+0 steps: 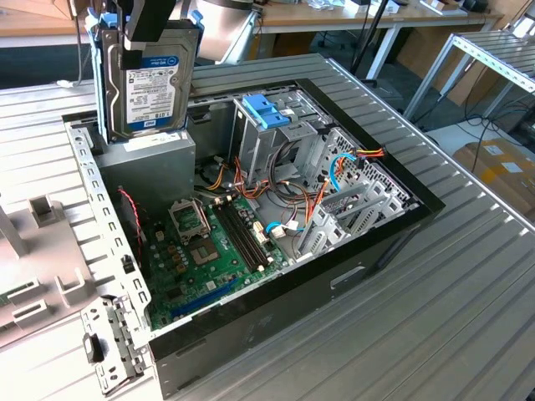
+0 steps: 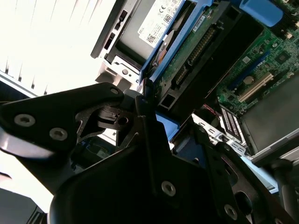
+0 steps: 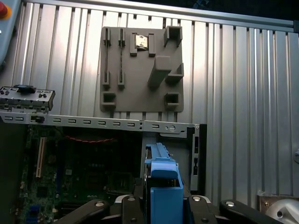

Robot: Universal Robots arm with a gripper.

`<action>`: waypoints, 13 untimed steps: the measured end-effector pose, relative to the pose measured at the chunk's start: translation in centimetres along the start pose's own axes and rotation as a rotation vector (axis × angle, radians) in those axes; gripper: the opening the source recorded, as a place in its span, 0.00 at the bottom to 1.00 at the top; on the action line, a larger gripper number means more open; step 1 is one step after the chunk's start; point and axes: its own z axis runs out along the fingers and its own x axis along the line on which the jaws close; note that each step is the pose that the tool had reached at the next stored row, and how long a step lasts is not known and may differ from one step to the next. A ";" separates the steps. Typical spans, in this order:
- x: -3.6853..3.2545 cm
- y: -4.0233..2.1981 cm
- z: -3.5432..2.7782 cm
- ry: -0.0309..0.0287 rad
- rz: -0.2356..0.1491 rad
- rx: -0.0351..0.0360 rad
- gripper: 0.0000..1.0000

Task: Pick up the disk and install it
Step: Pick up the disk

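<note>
1. In the exterior view, the gripper point(image 1: 140, 48) is pinching the disk point(image 1: 155, 88) by its upper end and holding it upright. The label is facing the camera and blue rails are running down the disk's sides. The disk is hanging just above the grey power supply point(image 1: 155, 163), at the far corner of the open computer case point(image 1: 368, 251), on the exterior view's left. The case is lying on a ribbed metal table point(image 1: 435, 334) with its green motherboard point(image 1: 209, 251) showing. A blue bracket point(image 1: 266, 109) is sitting on the drive cage, toward the exterior view's right of the disk.
2. In the second wrist view, the gripper point(image 2: 142, 95) is clamping one end of the disk point(image 2: 201, 42), whose circuit-board side is facing the camera. The power supply point(image 2: 135, 42) is lying beyond it, and the motherboard point(image 2: 266, 70) is showing on the disk's other side.
3. In the first wrist view, the gripper point(image 3: 163, 205) is pressing on both sides of the disk's blue carrier point(image 3: 163, 182), which is hanging over the case's corner. A grey fixture plate point(image 3: 140, 88) is lying on the table point(image 3: 243, 93) just beside the case.
</note>
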 end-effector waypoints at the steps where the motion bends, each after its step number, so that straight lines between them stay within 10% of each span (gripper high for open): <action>1: 0.00 -0.04 0.00 0.0000 0.000 0.0000 0.37; 13: 0.06 -0.65 0.01 0.0000 0.000 0.0000 0.37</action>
